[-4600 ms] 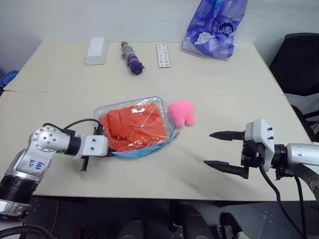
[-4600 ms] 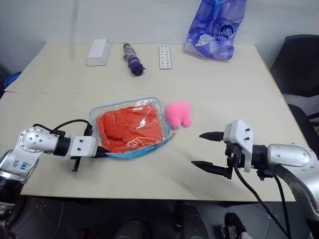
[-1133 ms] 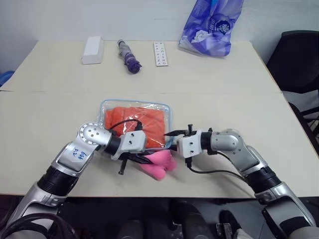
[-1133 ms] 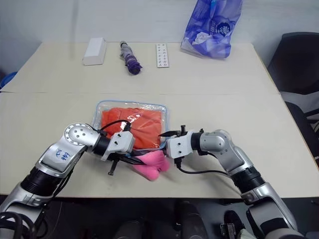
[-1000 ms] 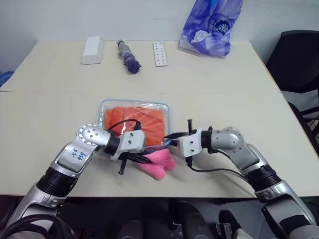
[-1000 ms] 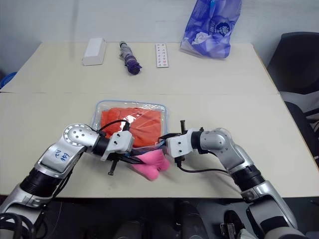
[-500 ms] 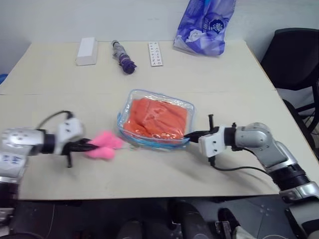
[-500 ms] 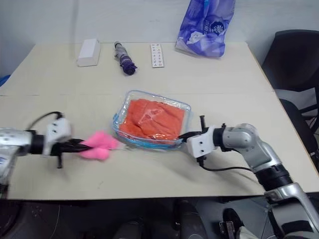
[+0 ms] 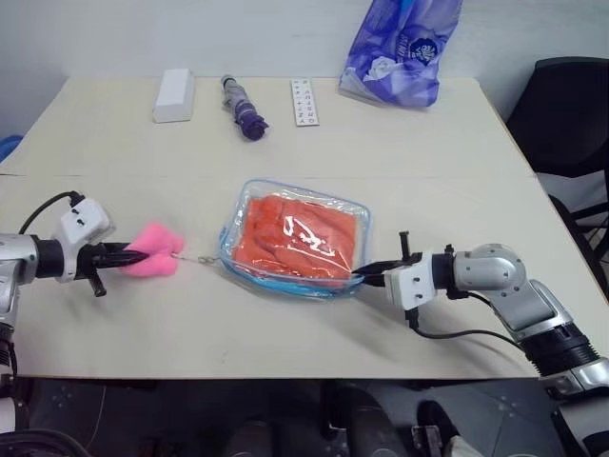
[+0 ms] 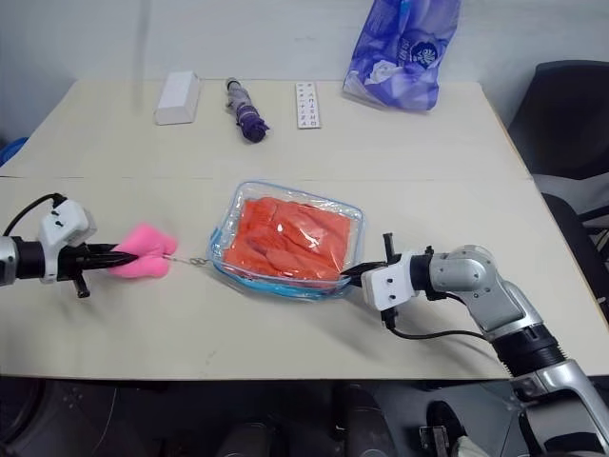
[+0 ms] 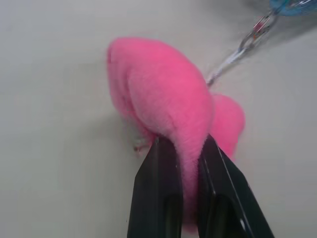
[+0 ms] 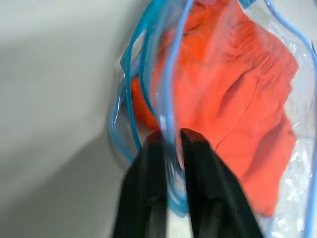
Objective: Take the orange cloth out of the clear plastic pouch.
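One clear plastic pouch (image 9: 295, 240) lies on the counter (image 9: 428, 171), and one orange cloth (image 9: 297, 236) sits inside it. There is one pink plush toy (image 9: 152, 263), one blue-purple printed plastic bag (image 9: 402, 49), one white box (image 9: 174, 95), one folded purple umbrella (image 9: 243, 108) and one white strip with printed marks (image 9: 304, 102). Two end effectors are over the counter, the left end effector (image 9: 133, 255) and the right end effector (image 9: 366, 272), and one black chair (image 9: 566, 114) stands beside the counter.

orange cloth (image 9: 297, 236), clear blue-edged pouch (image 9: 244, 267), pink plush toy (image 9: 157, 253), blue-purple printed bag (image 9: 402, 48)
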Motion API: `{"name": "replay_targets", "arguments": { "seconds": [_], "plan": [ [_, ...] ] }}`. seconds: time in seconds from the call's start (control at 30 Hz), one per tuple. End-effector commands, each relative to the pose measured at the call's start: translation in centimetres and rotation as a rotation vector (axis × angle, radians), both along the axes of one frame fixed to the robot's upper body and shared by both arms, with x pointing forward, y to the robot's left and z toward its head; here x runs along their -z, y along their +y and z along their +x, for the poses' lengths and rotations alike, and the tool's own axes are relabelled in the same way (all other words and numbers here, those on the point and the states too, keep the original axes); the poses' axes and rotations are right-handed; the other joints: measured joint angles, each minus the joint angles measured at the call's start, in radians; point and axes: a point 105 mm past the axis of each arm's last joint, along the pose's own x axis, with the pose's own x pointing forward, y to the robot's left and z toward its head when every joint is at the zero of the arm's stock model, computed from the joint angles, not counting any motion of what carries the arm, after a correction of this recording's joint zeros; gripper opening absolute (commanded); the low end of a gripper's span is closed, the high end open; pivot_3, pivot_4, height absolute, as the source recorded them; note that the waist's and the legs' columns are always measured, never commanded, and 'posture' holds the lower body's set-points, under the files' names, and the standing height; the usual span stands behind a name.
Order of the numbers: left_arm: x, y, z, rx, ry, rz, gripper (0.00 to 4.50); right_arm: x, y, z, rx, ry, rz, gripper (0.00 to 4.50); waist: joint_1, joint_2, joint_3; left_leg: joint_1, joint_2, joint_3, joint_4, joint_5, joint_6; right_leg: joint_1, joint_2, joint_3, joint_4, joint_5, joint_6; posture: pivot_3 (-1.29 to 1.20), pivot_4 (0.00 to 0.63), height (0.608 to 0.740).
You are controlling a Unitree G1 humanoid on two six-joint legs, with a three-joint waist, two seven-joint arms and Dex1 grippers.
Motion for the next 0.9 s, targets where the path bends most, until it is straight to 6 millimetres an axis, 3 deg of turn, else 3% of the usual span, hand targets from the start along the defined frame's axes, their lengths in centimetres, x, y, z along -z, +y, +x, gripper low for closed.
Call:
{"name": "replay_targets", "arguments": {
  "seconds": [0.03,0.17,0.23,0.3,0.4,0.47,0.6,0.67,0.8,0.9],
  "plan": [
    [1.1,-2.6,-1.0,0.096,0.043,-0.026,1.57,-1.8,-0.2,-0.7,0.042,0.013,0.081,1.66,0.005,0.000,0.000,0.000,0.000,0.000,0.000,0.000,0.000,0.000,0.000,0.000,0.000,0.000,0.000,0.00,0.150,0.740],
    [0.1,-2.5,-0.3,0.072,0.002,-0.031,2.79,-2.3,-1.1,-2.0,0.116,0.093,0.141,3.03,0.021,0.000,0.000,0.000,0.000,-0.001,0.000,0.000,0.000,0.001,0.000,0.000,0.000,0.000,0.000,0.00,0.150,0.740],
    [-3.5,-2.3,0.7,0.065,-0.023,-0.128,3.38,-2.8,-1.9,-3.7,0.163,0.220,0.199,3.70,0.031,0.000,0.000,-0.001,-0.001,-0.001,0.001,0.000,0.000,0.001,0.000,0.000,0.000,0.000,0.001,0.00,0.150,0.740],
    [-7.1,-2.8,1.6,0.076,-0.065,-0.226,3.38,-3.5,-2.5,-5.5,0.193,0.356,0.265,3.70,0.038,-0.002,0.000,-0.003,-0.001,0.000,0.003,0.000,0.000,0.001,0.001,-0.002,-0.001,0.001,0.001,0.00,0.150,0.740],
    [-9.7,-5.4,2.6,0.176,-0.127,-0.218,3.38,-4.4,-3.0,-7.3,0.236,0.485,0.341,3.70,0.043,-0.004,-0.001,-0.006,-0.002,0.001,0.006,0.000,-0.001,0.001,0.002,-0.006,-0.002,0.001,0.001,0.00,0.150,0.740],
    [-9.4,-7.2,2.4,0.282,-0.138,-0.110,3.38,-4.8,-3.1,-8.1,0.261,0.537,0.368,3.70,0.041,-0.004,-0.001,-0.004,-0.002,0.001,0.007,-0.001,0.000,0.003,0.001,-0.005,-0.002,0.001,0.001,0.00,0.150,0.740],
    [-6.0,-10.8,2.7,0.538,-0.238,0.221,3.38,-4.9,-3.1,-9.5,0.292,0.610,0.420,3.70,0.037,-0.004,-0.001,0.000,-0.002,0.000,0.004,-0.001,0.000,0.007,0.003,0.001,-0.002,0.001,0.001,0.00,0.150,0.740],
    [-4.8,-12.3,2.3,0.653,-0.265,0.272,3.38,-4.8,-3.1,-9.8,0.312,0.614,0.416,3.70,0.039,-0.004,-0.001,0.001,-0.001,0.000,0.004,-0.002,-0.001,0.008,0.004,0.001,-0.002,0.001,0.001,0.00,0.150,0.740],
    [-2.3,-12.6,2.6,0.779,-0.339,0.446,3.38,-4.7,-3.1,-10.2,0.348,0.603,0.436,3.70,0.038,-0.005,0.000,0.000,-0.001,0.001,0.004,-0.002,-0.001,0.007,0.004,0.002,-0.002,0.001,0.001,0.00,0.150,0.740],
    [-1.7,-12.8,3.1,0.808,-0.376,0.461,3.38,-4.7,-3.2,-10.4,0.367,0.596,0.442,3.70,0.040,-0.005,0.000,0.001,-0.001,0.001,0.004,-0.002,-0.001,0.007,0.005,0.002,-0.002,0.001,0.001,0.00,0.150,0.740]
  ]
}}
